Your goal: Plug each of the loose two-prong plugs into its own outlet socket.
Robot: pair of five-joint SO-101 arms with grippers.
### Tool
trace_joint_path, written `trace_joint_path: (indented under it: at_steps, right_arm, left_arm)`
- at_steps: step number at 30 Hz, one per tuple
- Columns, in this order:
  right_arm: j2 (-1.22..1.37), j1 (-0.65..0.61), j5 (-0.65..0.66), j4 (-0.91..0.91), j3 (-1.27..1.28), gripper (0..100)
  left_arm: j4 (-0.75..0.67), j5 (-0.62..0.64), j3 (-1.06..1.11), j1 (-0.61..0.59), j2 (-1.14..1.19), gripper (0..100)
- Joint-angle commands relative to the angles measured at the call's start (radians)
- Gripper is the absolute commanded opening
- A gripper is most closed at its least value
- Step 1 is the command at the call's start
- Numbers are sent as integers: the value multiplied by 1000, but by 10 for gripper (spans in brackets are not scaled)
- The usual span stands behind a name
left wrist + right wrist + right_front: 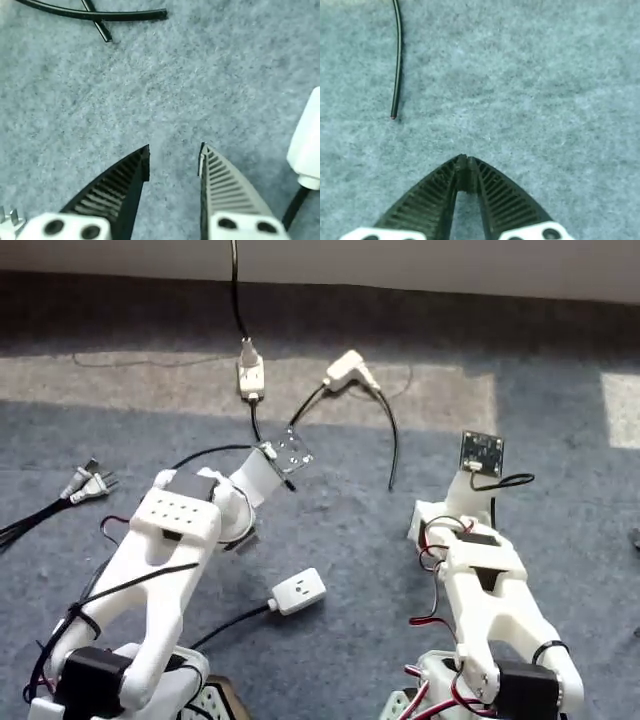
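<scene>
Where grey-blue carpet point(350, 530) covers the bench point(590, 490), a white socket block point(300, 592) lies face up between the left arm point(165, 560) and the right arm point(490, 590). Its black cord trails toward the left arm's base.

Beyond the socket block the carpet gives way to a paler sandy band point(150, 385). Behind that come a dark strip point(450, 325) and a light wall point(420, 255) at the back of the room. On the sandy band, well beyond the socket block, sits a joined pair point(250, 375): a white plug that looks seated in a white socket, with a black cable running up toward the wall. Near it, at a similar distance from the socket block, another white plug point(347, 370) sits in a white socket, each with its own black cord. A thin black cable point(393, 445) curves from there back toward the socket block and ends on the carpet. Well apart from the socket block, on the left arm's outer side, two loose plugs point(88, 482) lie together on dark cords.

The left tool point(174, 160) hangs over bare carpet with its jaws parted. A white fitting point(306, 145) on a black cord lies just beside one finger, and I cannot tell which plug or socket it is. Two black cable ends point(95, 12) cross farther off.

The right tool point(467, 172) has its tips pressed together with nothing held, also over bare carpet. The thin black cable's cut end lies ahead of it.
</scene>
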Motion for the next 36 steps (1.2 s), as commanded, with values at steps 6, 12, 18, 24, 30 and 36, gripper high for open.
trace_joint_path:
  at_steps: [6, 12, 18, 24, 30, 36]
  right_arm:
    - [-4, -10, 11, -1, -44, 8]
    - [-4, -10, 11, -1, -44, 8]
    - [-4, -10, 11, -1, -44, 8]
    - [-4, -10, 11, -1, -44, 8]
    - [-4, -10, 11, -1, -44, 8]
    - [-4, -5, 11, -1, -44, 8]
  left_arm:
    - [333, 140, -186, 234, -12, 168]
    - [261, 175, -119, 294, -12, 168]
    - [55, 173, 18, 274, -4, 171]
    - [-12, 173, 79, 277, -2, 171]
    - [-12, 173, 82, 277, -2, 171]
    - [-9, 173, 64, 272, -12, 171]
